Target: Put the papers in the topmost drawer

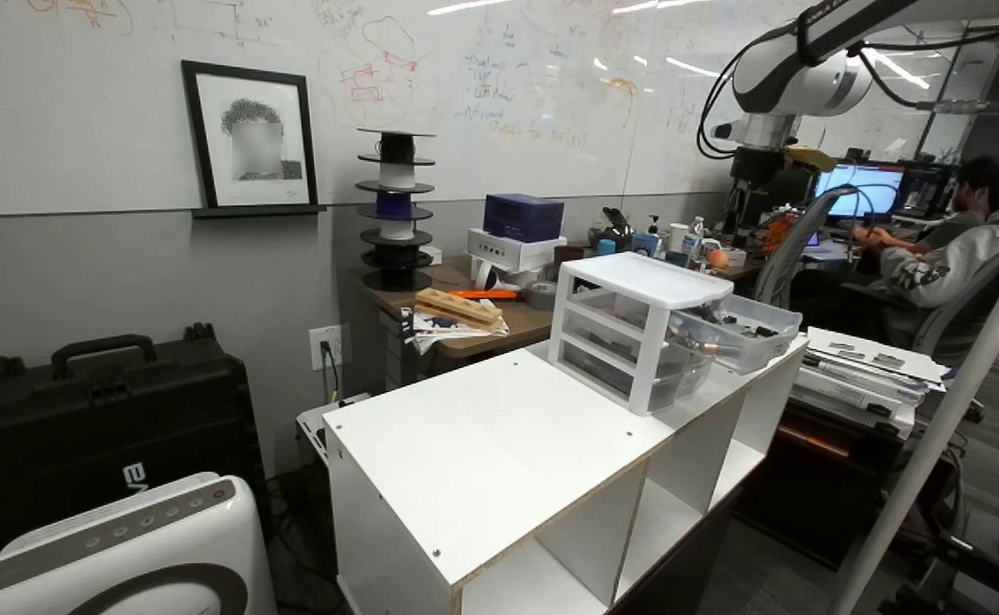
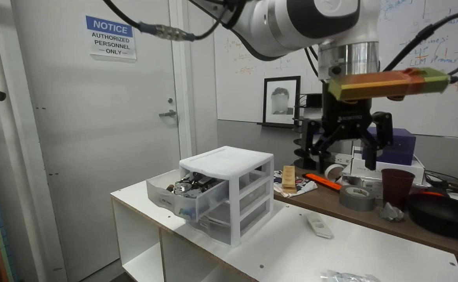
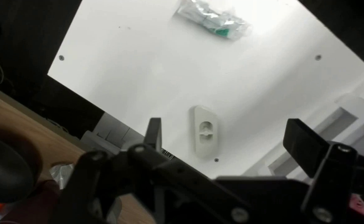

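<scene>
While fingers [image 3: 305,147] hang wide apart, topmost drawer [image 2: 172,203] pointing out from white unit [image 2: 225,161], long axis level

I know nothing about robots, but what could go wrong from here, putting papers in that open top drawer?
In an exterior view, the topmost drawer holds a heap of parts, so papers might bend or jam it.
That drawer juts out of the white drawer unit; a clumsy bump could shove the unit across the shelf.
The jaws stand open, holding nothing; I can't tell which papers are meant, so the messy paper stack might be disturbed by mistake.
</scene>
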Available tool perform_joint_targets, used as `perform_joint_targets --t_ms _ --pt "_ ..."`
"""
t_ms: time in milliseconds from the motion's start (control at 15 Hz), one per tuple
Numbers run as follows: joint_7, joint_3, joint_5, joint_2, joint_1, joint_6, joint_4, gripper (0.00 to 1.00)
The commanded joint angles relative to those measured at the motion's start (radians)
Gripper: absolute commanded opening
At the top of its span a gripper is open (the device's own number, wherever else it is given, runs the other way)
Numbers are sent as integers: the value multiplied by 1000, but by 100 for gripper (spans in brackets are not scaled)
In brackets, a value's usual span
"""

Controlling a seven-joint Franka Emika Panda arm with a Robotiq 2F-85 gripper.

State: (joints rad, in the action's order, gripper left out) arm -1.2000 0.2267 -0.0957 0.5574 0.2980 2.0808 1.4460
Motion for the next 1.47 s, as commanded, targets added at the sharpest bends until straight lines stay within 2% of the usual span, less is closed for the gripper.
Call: perform_joint_targets --t_ms 0,200,467,800,1067,1400 --pt "-38 -88 6 198 83 27 -234 100" --pt "-60 -138 12 308 112 36 -335 100" --pt "-72 -182 14 393 115 37 -400 100" --pt "-65 -200 35 412 92 -13 -380 100" --pt "-64 -188 53 422 62 3 -348 100" --pt "-45 -196 84 464 43 6 -366 100"
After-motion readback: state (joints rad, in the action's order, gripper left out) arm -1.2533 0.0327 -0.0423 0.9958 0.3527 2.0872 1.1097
